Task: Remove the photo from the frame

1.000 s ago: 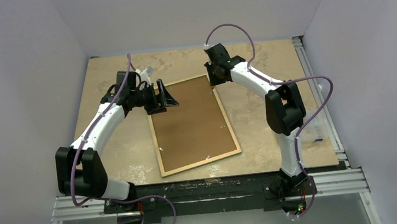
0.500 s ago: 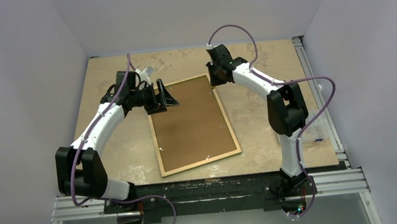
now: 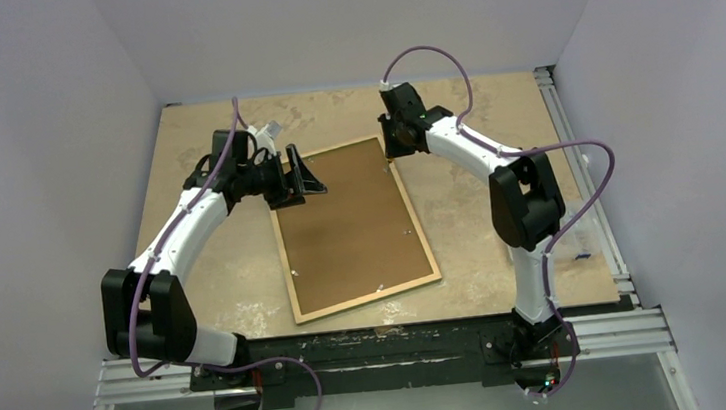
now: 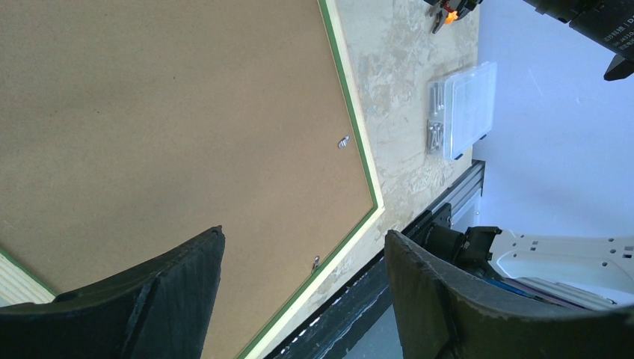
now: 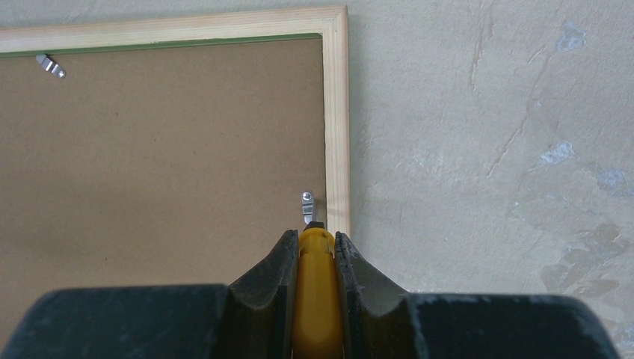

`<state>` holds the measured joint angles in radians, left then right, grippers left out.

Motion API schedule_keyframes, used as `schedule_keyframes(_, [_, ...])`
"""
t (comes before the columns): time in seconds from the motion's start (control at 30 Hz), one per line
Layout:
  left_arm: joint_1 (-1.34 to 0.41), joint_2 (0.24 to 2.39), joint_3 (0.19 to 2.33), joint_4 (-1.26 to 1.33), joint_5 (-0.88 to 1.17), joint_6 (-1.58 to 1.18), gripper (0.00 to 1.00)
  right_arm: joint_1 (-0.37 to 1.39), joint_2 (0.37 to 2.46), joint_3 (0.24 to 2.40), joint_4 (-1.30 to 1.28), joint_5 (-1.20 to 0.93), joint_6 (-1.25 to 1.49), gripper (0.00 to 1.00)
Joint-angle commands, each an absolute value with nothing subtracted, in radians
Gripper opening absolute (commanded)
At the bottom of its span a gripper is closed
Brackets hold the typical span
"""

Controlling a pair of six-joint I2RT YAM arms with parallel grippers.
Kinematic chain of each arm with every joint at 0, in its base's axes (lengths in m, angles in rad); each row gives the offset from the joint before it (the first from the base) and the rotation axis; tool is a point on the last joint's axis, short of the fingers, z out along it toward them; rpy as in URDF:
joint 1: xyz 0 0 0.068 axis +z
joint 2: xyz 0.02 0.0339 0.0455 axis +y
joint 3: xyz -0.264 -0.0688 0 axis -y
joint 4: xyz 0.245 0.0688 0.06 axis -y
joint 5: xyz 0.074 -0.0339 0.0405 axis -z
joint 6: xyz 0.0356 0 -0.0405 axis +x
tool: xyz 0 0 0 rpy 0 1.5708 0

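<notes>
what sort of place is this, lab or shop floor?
Probably a lab test cell: plain white walls box in a worn plywood table, and aluminium rails edge it.

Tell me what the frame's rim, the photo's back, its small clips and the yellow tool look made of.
Frame: pale bare wood, going by the visible grain; inner lip looks painted green.
Photo, back side: brown fibreboard, probably; flat, matte, no grain.
Clips: bright metal, judging by the silvery shine.
Yellow tool: smooth plastic, probably; slight gloss.
</notes>
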<state>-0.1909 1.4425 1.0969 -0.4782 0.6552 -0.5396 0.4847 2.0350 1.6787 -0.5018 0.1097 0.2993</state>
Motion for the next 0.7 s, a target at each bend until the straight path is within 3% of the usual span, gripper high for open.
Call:
schedule_keyframes(0.0, [-0.184, 1.438, 1.085, -0.44, 0.678, -0.552, 0.76, 0.497, 2.015, 1.652, -0.588, 0.125, 0.327, 0.0])
schedule_keyframes(0.67, [-0.184, 1.457, 1.079, -0.427, 0.69, -0.563, 0.76, 0.497, 1.962, 1.596, -0.594, 0.114, 0.325, 0.0])
